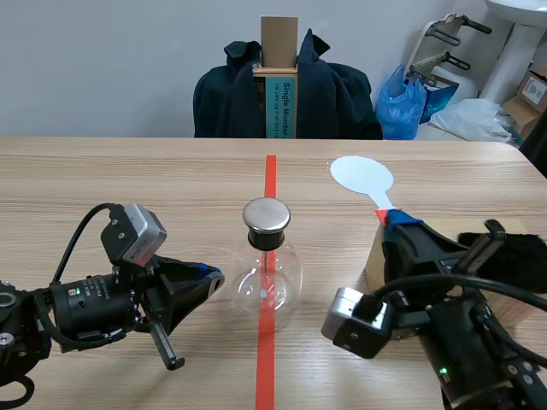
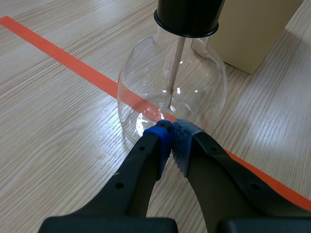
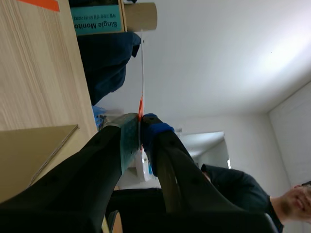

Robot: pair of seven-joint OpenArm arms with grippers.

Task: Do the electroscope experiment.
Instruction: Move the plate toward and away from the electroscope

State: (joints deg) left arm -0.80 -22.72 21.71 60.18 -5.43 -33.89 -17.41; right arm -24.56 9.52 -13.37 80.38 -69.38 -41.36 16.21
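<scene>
Left gripper [image 1: 209, 278], scene view: lowest and nearest at left; black fingers were closed together on nothing, tip just beside the electroscope flask [image 1: 272, 282].
Right gripper [image 1: 400, 224], scene view: near right, clamped on the red-taped neck of the paddle [image 1: 362, 177]; its flat, round white blade lay beyond, toward the far side of the table [image 1: 128, 188].
Flask, scene view: clear round glass bulb with a dull metal cap [image 1: 267, 215], upright mid-table on the orange-red tape line [image 1: 270, 175].
Cardboard block [image 1: 374, 266], scene view: plain tan, behind the right arm; black fuzzy cloth [image 1: 513, 256] on or beside it, could not tell which.
Pads [image 2: 158, 141], left wrist view: blue, dotted, pressed to each other; tips at the flask's lower wall, contact uncertain.
Rod [image 2: 174, 68], left wrist view: thin metal, hanging straight down from a black stopper [image 2: 189, 17] inside the glass.
Grip, right wrist view: paddle seen edge-on, a thin white line pinched between one grey-green and one blue pad, red tape at the pad tips.
</scene>
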